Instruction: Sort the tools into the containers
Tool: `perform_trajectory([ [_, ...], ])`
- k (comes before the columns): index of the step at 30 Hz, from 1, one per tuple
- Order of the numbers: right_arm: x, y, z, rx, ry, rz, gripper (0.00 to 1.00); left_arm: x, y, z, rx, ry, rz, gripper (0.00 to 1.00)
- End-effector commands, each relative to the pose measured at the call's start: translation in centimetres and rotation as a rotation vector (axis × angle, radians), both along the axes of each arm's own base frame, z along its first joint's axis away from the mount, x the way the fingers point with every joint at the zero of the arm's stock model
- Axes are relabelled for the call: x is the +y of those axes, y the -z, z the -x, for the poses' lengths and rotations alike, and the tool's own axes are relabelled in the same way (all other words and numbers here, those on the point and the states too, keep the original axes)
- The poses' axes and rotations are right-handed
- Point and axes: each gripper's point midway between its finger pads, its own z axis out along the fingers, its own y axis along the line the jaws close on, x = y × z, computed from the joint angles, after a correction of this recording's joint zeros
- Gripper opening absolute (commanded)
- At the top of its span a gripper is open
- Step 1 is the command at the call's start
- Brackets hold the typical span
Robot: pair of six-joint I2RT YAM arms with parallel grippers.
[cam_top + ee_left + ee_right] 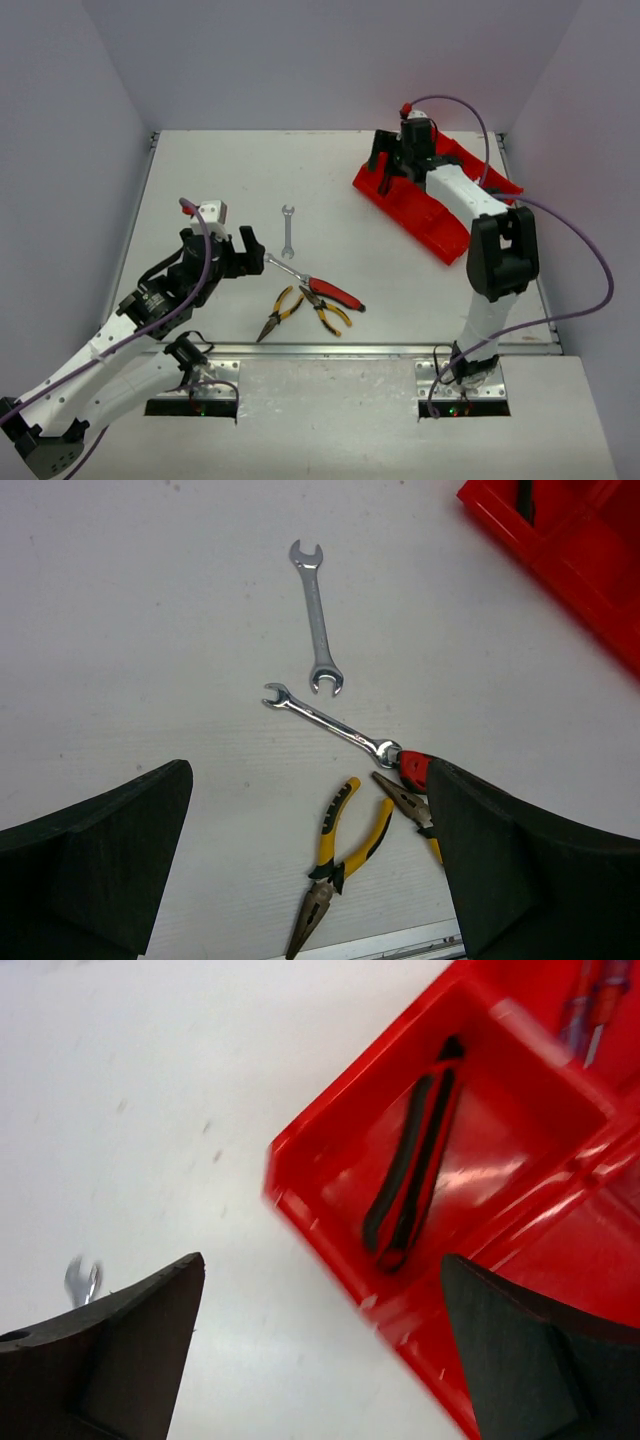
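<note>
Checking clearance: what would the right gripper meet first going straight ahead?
The right gripper, open, would likely hit the red tray's corner wall; depth unclear.

White links and black joints make up the left arm (110, 350) and right arm (462, 195). Purple cables (450, 97) are looped alongside, one ending in a red connector (406, 108) at twelve o'clock. Broad matte-black fingers (100, 870) are fitted.

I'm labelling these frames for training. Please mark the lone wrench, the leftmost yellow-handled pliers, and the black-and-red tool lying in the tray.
lone wrench (317, 615): left wrist view, middle of its shaft.
leftmost yellow-handled pliers (327, 877): left wrist view, on the pivot.
black-and-red tool (412, 1160): right wrist view, midway along its handles.
</note>
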Motion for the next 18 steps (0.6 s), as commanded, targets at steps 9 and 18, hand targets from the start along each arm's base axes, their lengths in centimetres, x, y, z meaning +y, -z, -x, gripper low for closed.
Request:
perform_trajectory([
  [9,7.0,1.2,19.3,0.064,-0.433,0.151,0.99,1.6,-1.9,-0.1,-0.067,-0.09,0.039,1.0],
  [18,8.0,6.2,23.8,0.249,-0.67,0.369,0.99,1.3,-1.9,-0.1,-0.066,-0.073,0.041,1.0],
])
